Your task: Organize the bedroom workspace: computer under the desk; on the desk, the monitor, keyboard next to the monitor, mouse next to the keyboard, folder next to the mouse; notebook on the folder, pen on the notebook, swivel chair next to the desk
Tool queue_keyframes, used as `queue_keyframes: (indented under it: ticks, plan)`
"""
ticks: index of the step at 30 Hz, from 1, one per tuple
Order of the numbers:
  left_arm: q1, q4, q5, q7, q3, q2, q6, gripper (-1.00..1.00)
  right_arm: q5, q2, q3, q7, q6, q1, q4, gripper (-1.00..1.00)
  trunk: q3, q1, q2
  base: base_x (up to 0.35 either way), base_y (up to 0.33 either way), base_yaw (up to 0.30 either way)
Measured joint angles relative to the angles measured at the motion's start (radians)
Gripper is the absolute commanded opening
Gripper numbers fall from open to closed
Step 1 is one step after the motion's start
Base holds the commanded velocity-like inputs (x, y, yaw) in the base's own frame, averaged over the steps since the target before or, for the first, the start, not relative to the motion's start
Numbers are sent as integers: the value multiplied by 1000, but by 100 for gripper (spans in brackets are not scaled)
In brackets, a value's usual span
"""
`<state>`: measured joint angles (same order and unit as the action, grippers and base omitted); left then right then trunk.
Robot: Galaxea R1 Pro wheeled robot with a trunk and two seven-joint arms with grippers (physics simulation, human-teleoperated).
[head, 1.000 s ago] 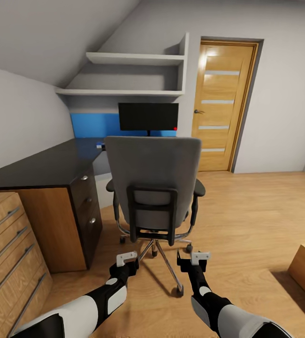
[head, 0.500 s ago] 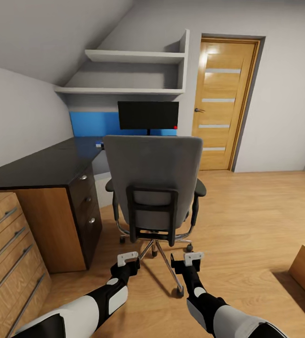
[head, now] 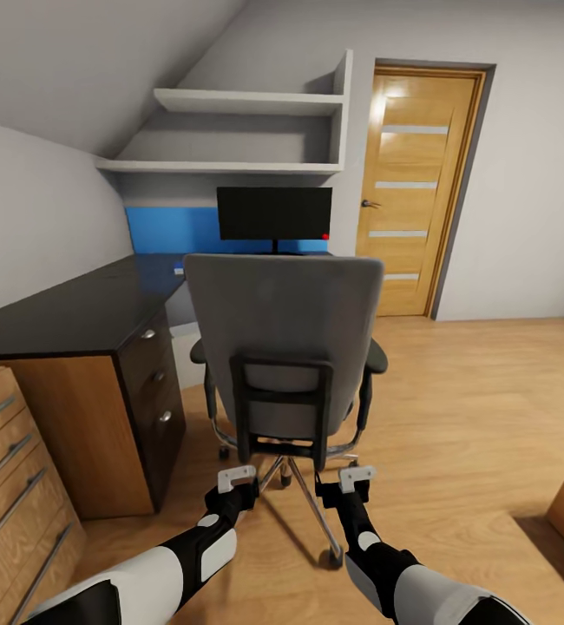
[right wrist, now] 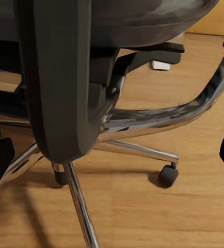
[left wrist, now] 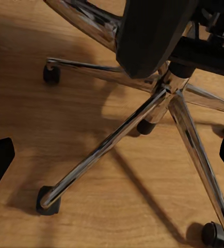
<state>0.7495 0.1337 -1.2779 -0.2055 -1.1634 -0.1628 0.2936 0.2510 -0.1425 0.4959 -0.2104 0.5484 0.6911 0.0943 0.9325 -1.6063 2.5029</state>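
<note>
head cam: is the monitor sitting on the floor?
No, the monitor stands on the black desk against the blue wall panel, behind the swivel chair.

The head camera sits high and looks forward and down at the back of the swivel chair [head: 284, 347], with the desk [head: 74, 308] at ten o'clock. The left wrist camera is low and very near the chair's shiny legs [left wrist: 158, 103]. The right wrist camera is just as near. All three share the chair.
</note>
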Motion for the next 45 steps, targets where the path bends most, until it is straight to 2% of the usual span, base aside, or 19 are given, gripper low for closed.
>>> queue_keyframes:
  ticks: [3,4,6,9,12,14,16,33,36,38,45]
  plan:
    - [0,0,0,0,0,0,0,100,0,0,0,0,0,0,0,100,0,0,0,212,0,0]
    - [0,0,0,0,0,0,0,100,-7,0,14,1,-2,-1,0,100,0,0,0,250,0,0]
    - [0,0,0,1,0,0,0,100,1,0,0,-1,2,0,0,100,0,0,0,253,0,0]
    - [0,0,0,1,0,0,0,100,1,0,0,-1,4,0,0,100,0,0,0,251,-160,0]
    - [0,0,0,1,0,-1,0,100,-7,1,14,0,2,0,0,100,0,0,0,249,-205,0]
    - [0,1,0,2,-7,-2,-1,100,1,1,-1,-2,6,0,0,100,0,0,0,248,-218,0]
    - [0,0,0,1,-1,-2,-2,100,-5,2,10,0,4,0,0,100,0,0,0,248,-227,0]
    - [0,2,0,1,1,-7,-8,100,-2,3,3,-1,5,0,0,100,0,0,0,249,-240,0]
    - [0,2,6,1,-8,-8,-9,100,0,3,-1,-1,6,0,0,100,0,0,0,314,-31,0]
    - [0,1,0,1,3,-8,-8,100,-2,2,3,-1,5,0,0,100,0,0,0,319,-10,0]
    - [0,2,2,1,1,-8,-9,100,-3,1,5,-1,4,0,0,100,0,0,0,321,-2,0]
